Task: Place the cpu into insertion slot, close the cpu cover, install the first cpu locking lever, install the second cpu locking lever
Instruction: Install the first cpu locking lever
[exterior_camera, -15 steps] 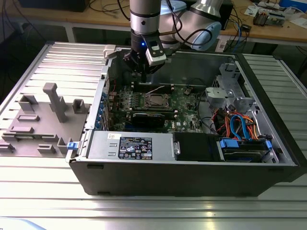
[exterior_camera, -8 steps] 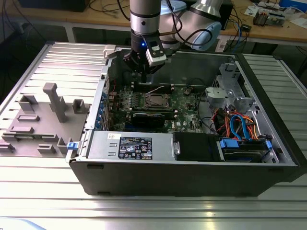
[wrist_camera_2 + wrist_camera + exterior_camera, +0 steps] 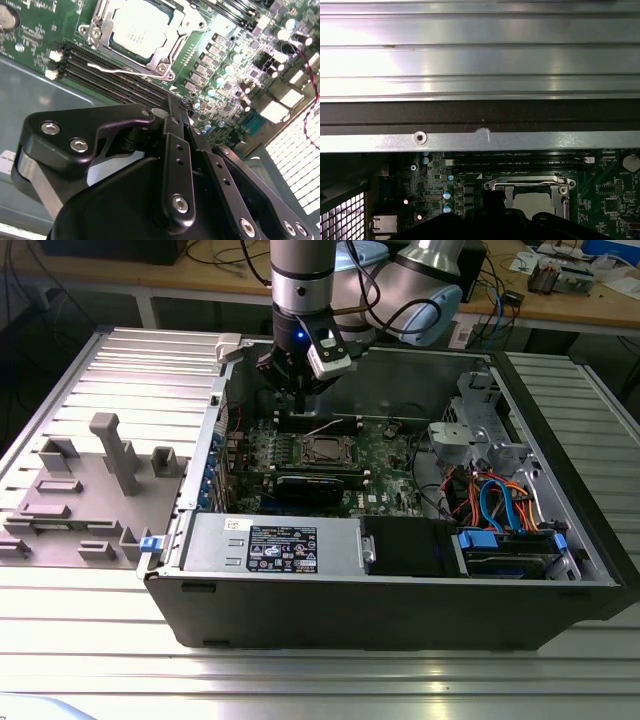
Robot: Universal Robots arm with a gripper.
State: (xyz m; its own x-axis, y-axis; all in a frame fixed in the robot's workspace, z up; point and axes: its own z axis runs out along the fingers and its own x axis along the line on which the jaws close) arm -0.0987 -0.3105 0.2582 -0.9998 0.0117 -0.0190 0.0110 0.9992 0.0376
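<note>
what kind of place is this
Likely a robotics lab or test bench: an open computer case lies on a ribbed metal table, a robot arm reaches in, and a cluttered workbench stands behind.

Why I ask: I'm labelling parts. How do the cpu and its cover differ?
In the second wrist view, the cpu is a solid square with a matt grey top, while the cover is a shinier open frame with a square window. The cpu is smaller and shows through that window; the cover surrounds it. Both are silvery metal, square in outline and flat.
</note>
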